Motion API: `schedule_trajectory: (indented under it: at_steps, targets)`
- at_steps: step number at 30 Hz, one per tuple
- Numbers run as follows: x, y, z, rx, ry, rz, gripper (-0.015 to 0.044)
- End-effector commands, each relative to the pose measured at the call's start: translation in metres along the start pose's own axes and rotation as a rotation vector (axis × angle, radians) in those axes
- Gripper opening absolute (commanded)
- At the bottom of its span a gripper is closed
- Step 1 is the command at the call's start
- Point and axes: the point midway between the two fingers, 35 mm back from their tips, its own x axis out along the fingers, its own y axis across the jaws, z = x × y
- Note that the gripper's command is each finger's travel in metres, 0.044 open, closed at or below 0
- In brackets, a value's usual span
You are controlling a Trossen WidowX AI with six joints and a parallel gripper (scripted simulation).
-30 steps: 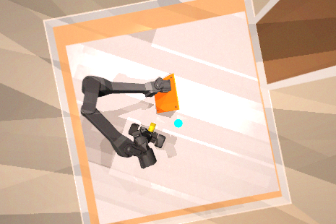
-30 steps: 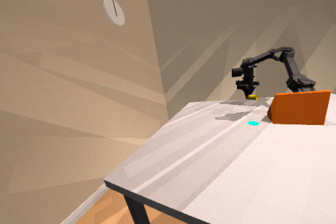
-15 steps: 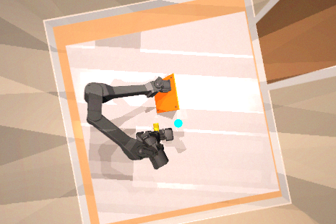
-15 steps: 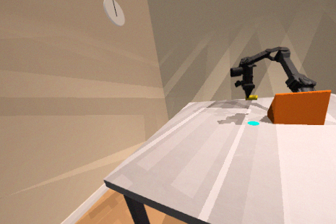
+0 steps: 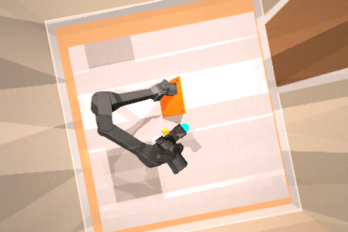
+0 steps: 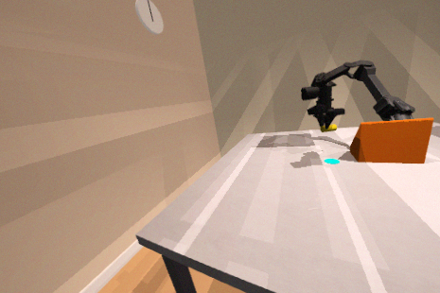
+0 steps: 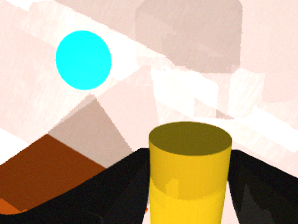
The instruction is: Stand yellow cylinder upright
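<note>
The yellow cylinder (image 5: pixel 165 132) (image 6: pixel 332 128) (image 7: pixel 189 175) is held between the fingers of my gripper (image 6: pixel 325 127) (image 7: pixel 188 159), which is shut on it. In the exterior view the cylinder is in the air above the table, its long axis close to level. The wrist view shows its round end face and side between the two black fingers. The cyan circle (image 5: pixel 185 127) (image 6: pixel 331 162) (image 7: pixel 83 60) lies flat on the table, at the upper left in the wrist view. Nothing stands on it. In the top view the cylinder is left of the circle, and the arm partly hides it.
An orange wedge-shaped block (image 5: pixel 173 106) (image 6: pixel 394 142) (image 7: pixel 55 162) stands on the table (image 5: pixel 227 150) (image 6: pixel 269 203) close to the cyan circle. In the top view it is above and left of the circle, beside the arm's base. The arm's shadow falls on the table near the circle.
</note>
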Motion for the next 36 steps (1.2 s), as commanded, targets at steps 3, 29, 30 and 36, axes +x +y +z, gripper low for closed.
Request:
schedule_trajectory:
  at_steps: [3,29,30,36]
  targets:
    - [-0.003,0.015,0.010,-0.212,-0.007,0.003,0.0105]
    - [-0.005,0.081,0.031,-1.158,0.016,-0.006,0.0105]
    - [-0.005,0.083,0.032,-1.194,0.018,-0.006,0.0105]
    - [-0.005,0.098,0.034,-1.411,0.030,-0.006,0.0105]
